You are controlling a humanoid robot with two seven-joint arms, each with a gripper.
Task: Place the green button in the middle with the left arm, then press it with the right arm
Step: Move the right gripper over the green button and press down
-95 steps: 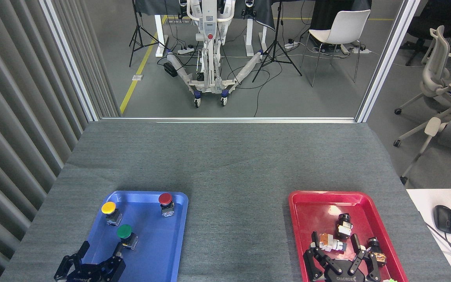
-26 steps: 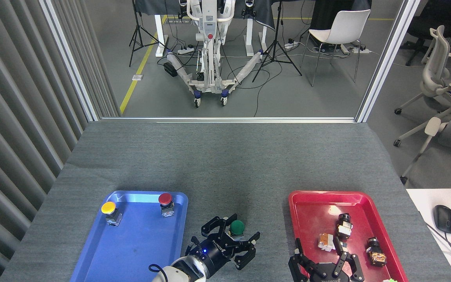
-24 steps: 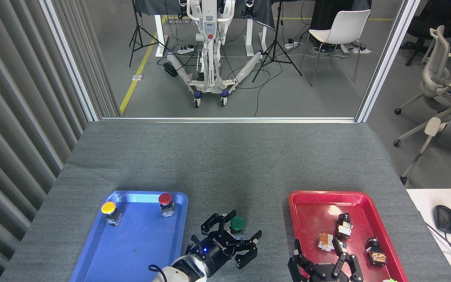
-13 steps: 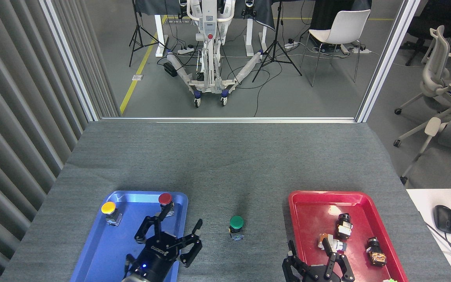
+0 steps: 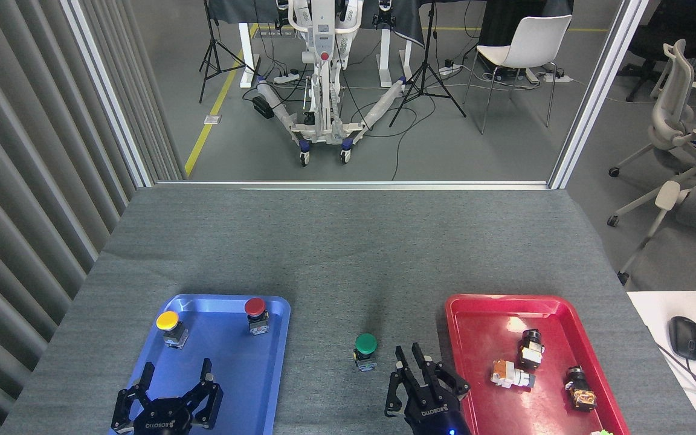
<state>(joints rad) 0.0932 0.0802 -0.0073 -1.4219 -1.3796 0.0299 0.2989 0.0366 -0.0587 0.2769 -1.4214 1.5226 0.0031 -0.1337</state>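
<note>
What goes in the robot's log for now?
green button: on felt, middle | left gripper: open, empty | right gripper: beside button

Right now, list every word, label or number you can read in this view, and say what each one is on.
"ROBOTIQ", white, upside down, on the left tool base.
"ROBOTIQ", white, upside down, on the right tool base.
Label on the green button base: too small to read.
Labels on the yellow button and red button: too small to read.
</note>
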